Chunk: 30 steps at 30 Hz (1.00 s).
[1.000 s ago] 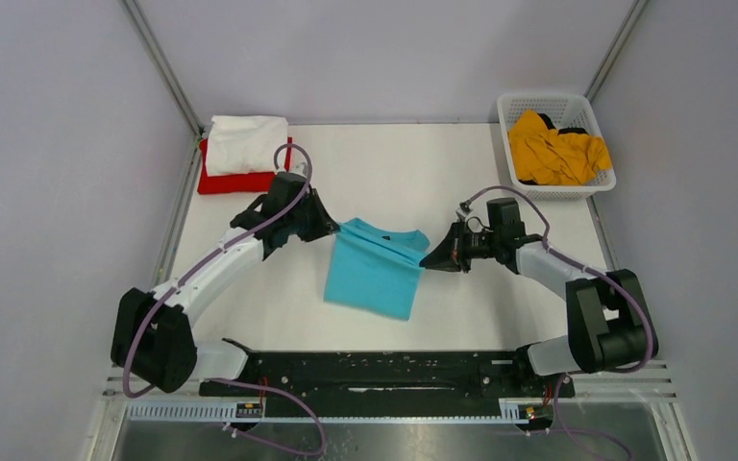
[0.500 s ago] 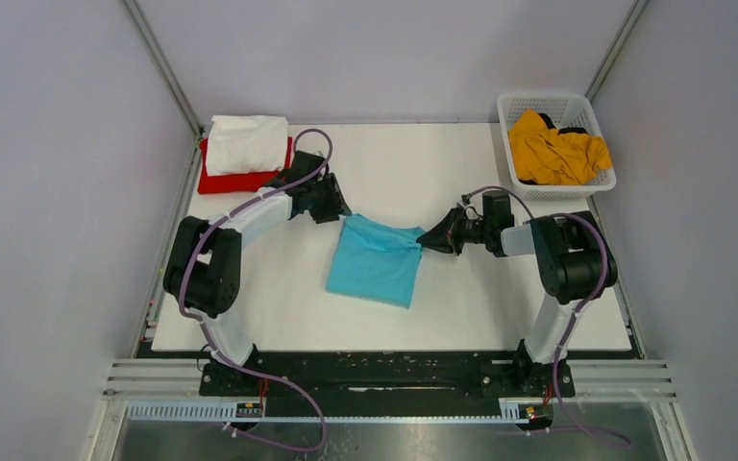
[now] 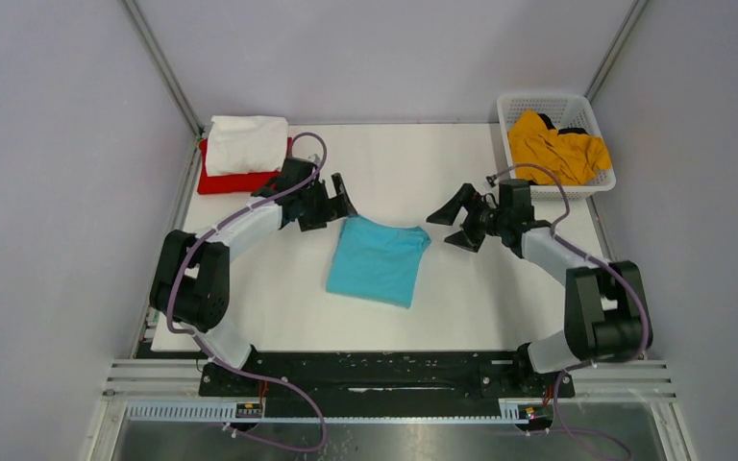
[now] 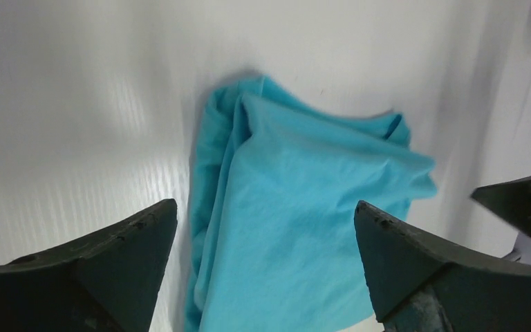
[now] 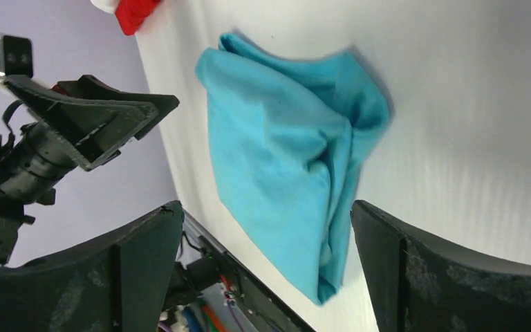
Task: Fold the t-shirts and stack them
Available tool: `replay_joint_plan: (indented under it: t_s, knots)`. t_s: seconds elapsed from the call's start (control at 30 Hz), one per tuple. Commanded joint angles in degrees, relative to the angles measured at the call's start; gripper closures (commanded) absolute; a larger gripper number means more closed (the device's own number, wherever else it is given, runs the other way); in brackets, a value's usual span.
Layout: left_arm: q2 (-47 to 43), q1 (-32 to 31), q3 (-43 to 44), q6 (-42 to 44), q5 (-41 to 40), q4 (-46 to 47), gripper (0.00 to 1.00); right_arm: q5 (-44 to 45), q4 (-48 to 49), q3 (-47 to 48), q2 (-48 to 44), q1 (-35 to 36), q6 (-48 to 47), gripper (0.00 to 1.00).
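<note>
Shirt: the turquoise shirt [image 3: 377, 261] lies folded mid-way across the counter [image 3: 394, 163], between both claws and touching neither.
Claws: the left claw [image 3: 330, 204] and the right claw [image 3: 455, 226] gape wide and are empty.
Risk: a pinch catching only the top layer would likely undo the rumpled fold before it reaches the white shirt [image 3: 246, 144] atop the red shirt [image 3: 219, 182].
Counter: smooth and white; cloth probably slides on it.
Room: plain grey walls; the yellow shirt [image 3: 553, 152] sits in the basket [image 3: 538, 98].

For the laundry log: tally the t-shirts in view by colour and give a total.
Turquoise t-shirt: 1
White t-shirt: 1
Red t-shirt: 1
Mustard yellow t-shirt: 1
Total: 4
</note>
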Motion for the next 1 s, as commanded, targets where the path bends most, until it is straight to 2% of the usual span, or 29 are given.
replay_joint_plan:
  t_s: [0.0, 0.17, 0.27, 0.47, 0.6, 0.63, 0.73, 0.83, 0.9, 0.93, 0.97]
  knots:
    - [-3.40, -0.26, -7.58, 4.14, 4.23, 2.63, 0.01, 9.34, -9.01, -6.31, -12.57, -0.23, -6.95, 0.01]
    - [-1.06, -0.57, -11.00, 5.96, 4.99, 4.31, 0.02, 10.38, -6.46, -13.81, -22.15, -2.39, -5.40, 0.01]
    - [2.44, -1.33, -9.78, 6.29, 4.57, 3.72, 0.08, 8.90, -5.16, -16.14, -25.75, -3.80, -3.90, 0.00]
    - [6.97, -6.85, -6.78, 6.69, -1.60, -0.83, 0.16, 10.56, -5.94, -19.19, -32.99, -5.66, -4.97, 0.00]
    - [7.14, -10.08, -6.34, 5.98, -6.85, -3.43, 0.26, 13.63, -10.61, -19.51, -37.33, -6.10, -7.78, 0.01]
    - [7.42, -11.48, -5.93, 5.72, -10.28, -5.36, 0.32, 14.56, -11.57, -19.50, -38.25, -6.19, -8.60, 0.00]
    - [8.84, -15.16, -3.79, 5.39, -17.87, -9.55, 0.41, 17.38, -13.61, -19.76, -40.98, -6.28, -10.67, 0.01]
    - [12.43, -17.78, -1.47, 4.85, -20.65, -11.71, 0.60, 20.33, -14.94, -20.26, -43.70, -6.31, -11.95, 0.01]
    - [14.96, -18.97, -0.04, 4.10, -21.34, -12.64, 0.78, 22.27, -15.97, -20.39, -45.62, -6.34, -13.18, 0.01]
    - [16.00, -19.35, 0.71, 3.70, -21.54, -12.92, 0.96, 23.48, -16.64, -20.44, -46.71, -6.32, -13.67, 0.01]
    - [16.72, -19.63, 1.13, 3.27, -21.63, -13.09, 1.00, 24.65, -17.50, -20.39, -47.67, -6.36, -14.17, 0.00]
